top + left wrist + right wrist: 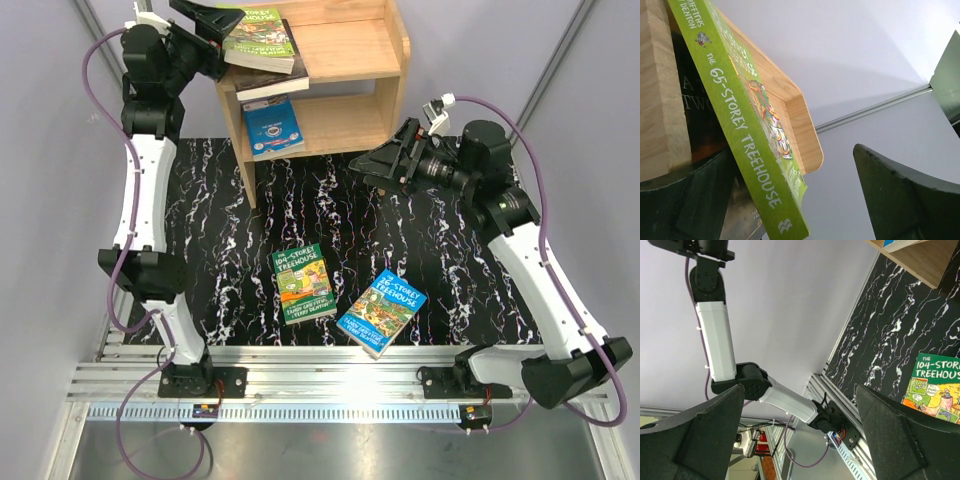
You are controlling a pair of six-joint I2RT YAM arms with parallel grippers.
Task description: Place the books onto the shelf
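Left wrist, green book (742,140), white-lettered spine

A black, white-veined mat (220,230) lies behind aluminium rails (330,362) at the near edge.

We look down from overhead; left wrist hugs the green book (747,150) beside its finger; right wrist shares the left arm (715,335)

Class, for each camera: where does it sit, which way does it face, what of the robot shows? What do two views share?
Top external: overhead, behind the bases, facing down at mat, shelf; left arm, right arm show.
Left wrist: at shelf top, facing 65-Storey book; claw fingers show.
Right wrist: over the mat, facing left; own fingers, left arm show.
Shared: 104-Storey book, top and right.
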